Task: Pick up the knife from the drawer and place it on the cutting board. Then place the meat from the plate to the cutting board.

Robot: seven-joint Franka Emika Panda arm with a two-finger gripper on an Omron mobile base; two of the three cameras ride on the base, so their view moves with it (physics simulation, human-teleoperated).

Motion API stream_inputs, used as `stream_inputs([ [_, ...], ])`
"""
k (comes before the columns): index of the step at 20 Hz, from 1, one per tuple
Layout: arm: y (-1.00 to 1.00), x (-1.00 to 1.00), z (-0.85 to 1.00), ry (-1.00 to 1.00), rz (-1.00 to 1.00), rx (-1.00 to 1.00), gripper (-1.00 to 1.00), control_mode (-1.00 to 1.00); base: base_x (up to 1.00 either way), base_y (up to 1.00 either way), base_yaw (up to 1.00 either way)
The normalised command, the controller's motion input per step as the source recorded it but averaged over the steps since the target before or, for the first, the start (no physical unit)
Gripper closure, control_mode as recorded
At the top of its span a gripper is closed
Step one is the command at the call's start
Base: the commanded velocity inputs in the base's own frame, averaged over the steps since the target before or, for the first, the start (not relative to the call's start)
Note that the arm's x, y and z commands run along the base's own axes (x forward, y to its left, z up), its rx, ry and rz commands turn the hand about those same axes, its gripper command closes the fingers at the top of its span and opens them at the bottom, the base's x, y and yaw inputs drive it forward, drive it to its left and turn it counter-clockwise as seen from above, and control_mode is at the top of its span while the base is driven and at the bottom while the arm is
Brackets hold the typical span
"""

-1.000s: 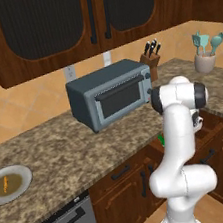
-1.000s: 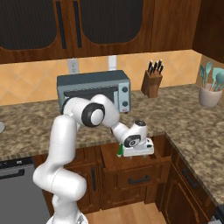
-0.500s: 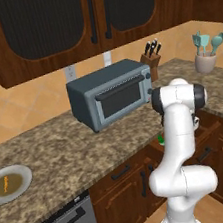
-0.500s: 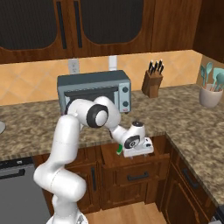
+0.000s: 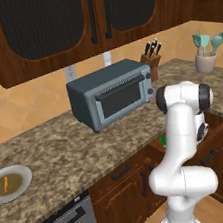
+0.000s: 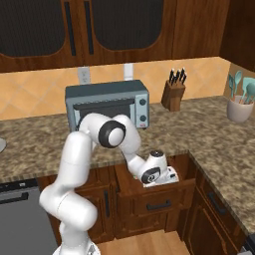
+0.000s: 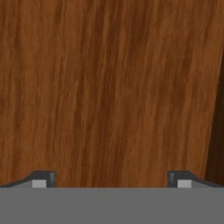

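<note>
Arm: the white arm bends down off the table edge and plunges its hand into the open drawer, right of the toaster oven and below it.
Gripper: the gripper sits low inside the drawer; in the hand view its two dark fingertips stand far apart with bare brown wood between them.
Jaws: spread wide, nothing held.
Knife: a sliver of bright green, the knife, peeks out in the left base view just beside the forearm, below and right of the toaster oven; blade not visible.
Plate: the plate lies on the table well to the left of the toaster oven, close to the front edge.
Meat: the meat, a thin orange strip, rests on the plate's olive centre.
Toaster oven: grey-blue, door closed, standing against the wall at the back of the table.
Knife block: the knife block with black handles stands just right of the toaster oven.
Utensil jar: the utensil jar with teal tools sits far right of the toaster oven, in the corner stretch of table.
</note>
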Motion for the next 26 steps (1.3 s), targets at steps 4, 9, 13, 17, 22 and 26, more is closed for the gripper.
stream_inputs([
  [4, -0.56, -0.83, -0.02, -0.05, 0.16, 0.00, -1.00, -1.00, 0.00, 0.00, 0.00],
  [9, -0.60, -0.76, 0.16, -0.08, 0.18, 0.00, -1.00, -1.00, 0.00, 0.00, 0.00],
  [13, -0.51, -0.44, 0.33, -0.05, 0.15, 0.01, -1.00, -1.00, 0.00, 0.00, 0.00],
  [17, -0.28, -0.19, 0.34, -0.01, 0.03, 0.06, -1.00, -1.00, 0.00, 0.00, 0.00],
  [22, -0.06, -0.14, 0.35, 0.00, -0.01, 0.05, -1.00, -1.00, 0.00, 0.00, 0.00],
  [26, 0.08, 0.02, 0.84, -0.02, -0.04, -0.03, -1.00, -1.00, 0.00, 0.00, 0.00],
])
